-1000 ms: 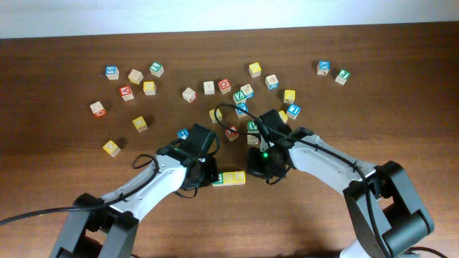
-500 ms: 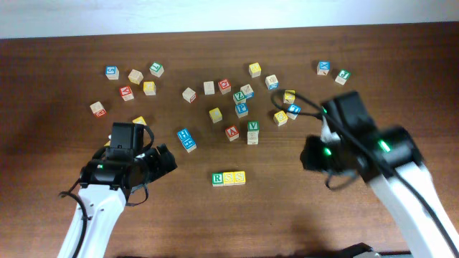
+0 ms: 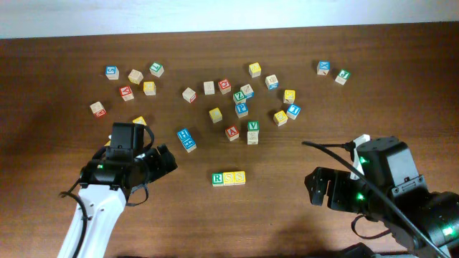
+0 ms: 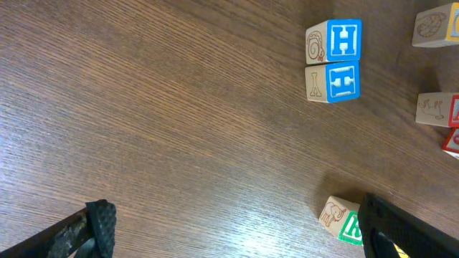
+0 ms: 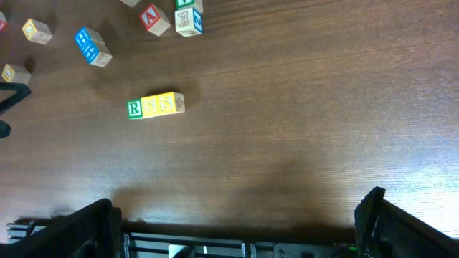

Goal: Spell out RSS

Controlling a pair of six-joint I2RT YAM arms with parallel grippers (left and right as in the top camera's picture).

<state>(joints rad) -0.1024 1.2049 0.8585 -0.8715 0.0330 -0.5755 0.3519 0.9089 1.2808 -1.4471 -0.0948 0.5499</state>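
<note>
A row of three blocks lies in the middle of the table: a green R block (image 3: 217, 178), then two yellow S blocks (image 3: 229, 178) (image 3: 239, 177), all touching. In the right wrist view the green R block (image 5: 135, 109) and the yellow S blocks (image 5: 161, 104) lie far from the fingers. My left gripper (image 3: 163, 160) is open and empty, well left of the row. In its wrist view the left gripper (image 4: 237, 229) has bare wood between its fingers and the R block (image 4: 343, 221) by the right one. My right gripper (image 3: 320, 188) (image 5: 237, 222) stands open and empty, far right of the row.
Many loose letter blocks (image 3: 224, 86) are scattered over the far half of the table. Two blue H blocks (image 3: 186, 139) (image 4: 334, 61) lie between my left gripper and the row. A green V block (image 3: 252, 132) and a pale block lie side by side behind the row. The table's front edge (image 5: 237, 228) runs under my right gripper.
Both arms have pulled away from the block row, the left one leftwards and the right one towards the front right. Both grippers have opened, and the row stays in place.
</note>
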